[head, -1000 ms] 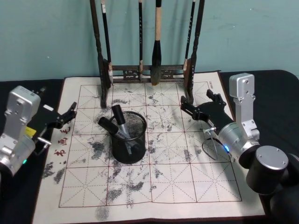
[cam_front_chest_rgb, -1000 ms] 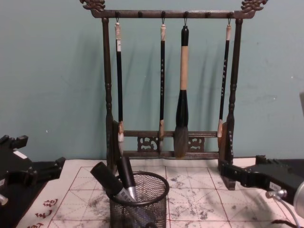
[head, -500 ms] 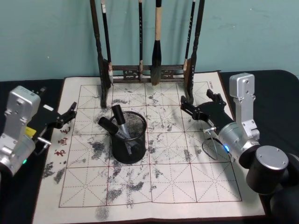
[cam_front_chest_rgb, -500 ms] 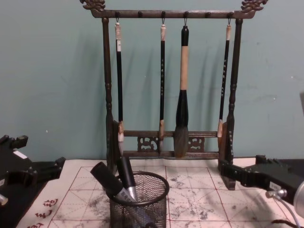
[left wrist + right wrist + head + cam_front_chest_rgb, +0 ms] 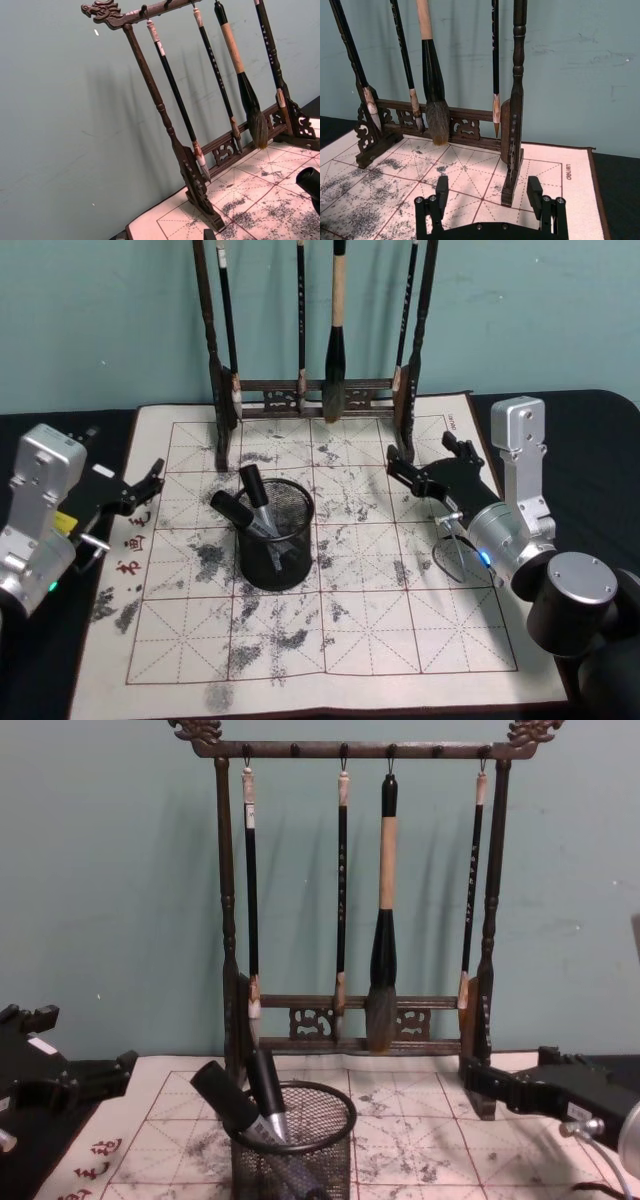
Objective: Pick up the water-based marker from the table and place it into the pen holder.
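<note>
The pen holder, a round black wire-mesh cup, stands on the ink-stained felt mat left of centre; the chest view has it low in front. Two black-capped markers lean inside it, tops tilted to the left; one has a silvery barrel. My left gripper hovers open at the mat's left edge, apart from the cup and holding nothing. My right gripper is open over the mat's right side near the rack's right foot. Its fingers stand wide with nothing between them.
A tall dark wooden brush rack with several hanging brushes stands along the mat's back edge against the teal wall. The gridded mat lies on a black table. A thin cable loops by my right wrist.
</note>
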